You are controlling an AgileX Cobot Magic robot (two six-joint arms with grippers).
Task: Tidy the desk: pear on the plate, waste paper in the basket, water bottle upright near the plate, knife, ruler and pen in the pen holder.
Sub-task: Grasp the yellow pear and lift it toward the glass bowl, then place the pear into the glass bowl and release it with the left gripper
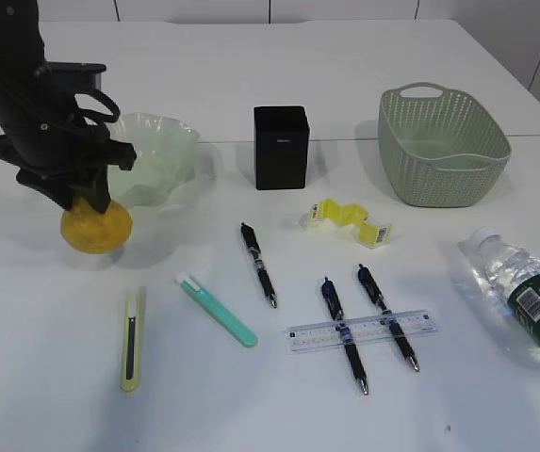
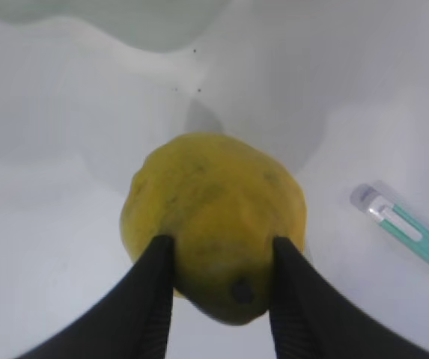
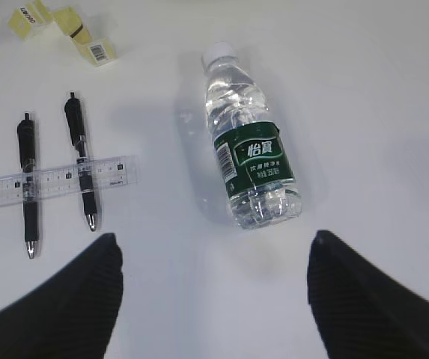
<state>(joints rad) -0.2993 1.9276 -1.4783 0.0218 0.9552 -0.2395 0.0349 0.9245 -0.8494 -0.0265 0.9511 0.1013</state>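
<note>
Gripping pear (image 2: pixel 214 224) with left jaws clamped, just beside plate (image 1: pixel 161 151), probably for transfer; right jaws apart above lying bottle (image 3: pixel 250 161).

The white surface (image 1: pixel 53 377) was pretty cluttered: a pale green plate (image 1: pixel 161 155) at the back left with a yellow pear (image 1: pixel 96 228) just in front, a black pen holder (image 1: pixel 281 146) mid-back, a green basket (image 1: pixel 442 146) back right. Crumpled yellow paper (image 1: pixel 347 220), three pens, two of them under a clear ruler (image 1: pixel 361 330), two slim knives and a water bottle (image 1: pixel 524 294) on its side filled the front.
</note>
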